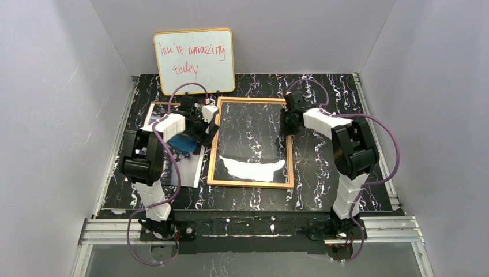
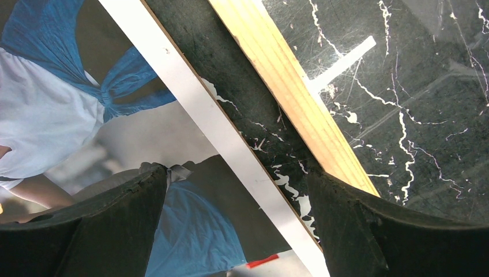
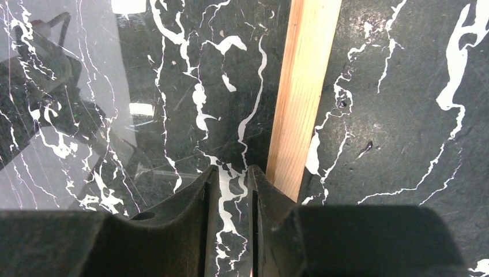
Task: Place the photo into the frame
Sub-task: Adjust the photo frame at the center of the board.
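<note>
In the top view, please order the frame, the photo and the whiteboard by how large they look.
1. The frame: largest.
2-3. The whiteboard and the photo look about alike. The left arm covers part of the photo and the whiteboard stands farther back, so I do not rank them.

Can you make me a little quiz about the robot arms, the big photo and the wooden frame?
1. True or false: the large rectangular colour photo print of people in blue and white lies inside the thin golden-wood picture frame.
2. Seen from the top camera, where is the photo compared with the frame? A: to its left. B: to its right. C: on top of its pane.
3. Fill in the missing word: the jaws of the left gripper stand wide ____ above the gap between photo and frame.

Key: 1 false; 2 A; 3 open.
</note>
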Robot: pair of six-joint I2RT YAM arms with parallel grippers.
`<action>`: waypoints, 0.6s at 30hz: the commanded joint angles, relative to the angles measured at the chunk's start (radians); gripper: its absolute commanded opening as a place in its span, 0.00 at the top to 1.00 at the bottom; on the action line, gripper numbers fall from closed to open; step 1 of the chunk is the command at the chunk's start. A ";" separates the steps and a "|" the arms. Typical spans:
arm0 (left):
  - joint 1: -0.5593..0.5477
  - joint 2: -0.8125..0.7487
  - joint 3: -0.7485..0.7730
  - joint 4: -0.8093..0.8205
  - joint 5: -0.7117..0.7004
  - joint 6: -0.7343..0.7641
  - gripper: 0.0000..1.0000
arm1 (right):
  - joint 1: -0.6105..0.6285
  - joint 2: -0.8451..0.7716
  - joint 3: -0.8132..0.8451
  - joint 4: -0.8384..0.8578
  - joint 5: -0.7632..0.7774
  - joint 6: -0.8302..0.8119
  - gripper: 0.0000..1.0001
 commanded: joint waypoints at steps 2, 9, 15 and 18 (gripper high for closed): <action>-0.021 0.045 -0.022 -0.110 0.056 -0.016 0.11 | -0.008 -0.007 0.016 -0.021 0.026 0.001 0.66; -0.082 0.054 -0.023 -0.107 0.053 -0.028 0.11 | -0.025 -0.109 0.061 -0.038 -0.004 0.014 0.59; -0.132 0.082 0.021 -0.099 0.043 -0.047 0.11 | -0.036 -0.216 0.042 -0.056 -0.017 0.021 0.43; -0.144 0.101 0.056 -0.099 0.033 -0.054 0.11 | -0.039 -0.269 0.016 -0.041 -0.072 0.042 0.18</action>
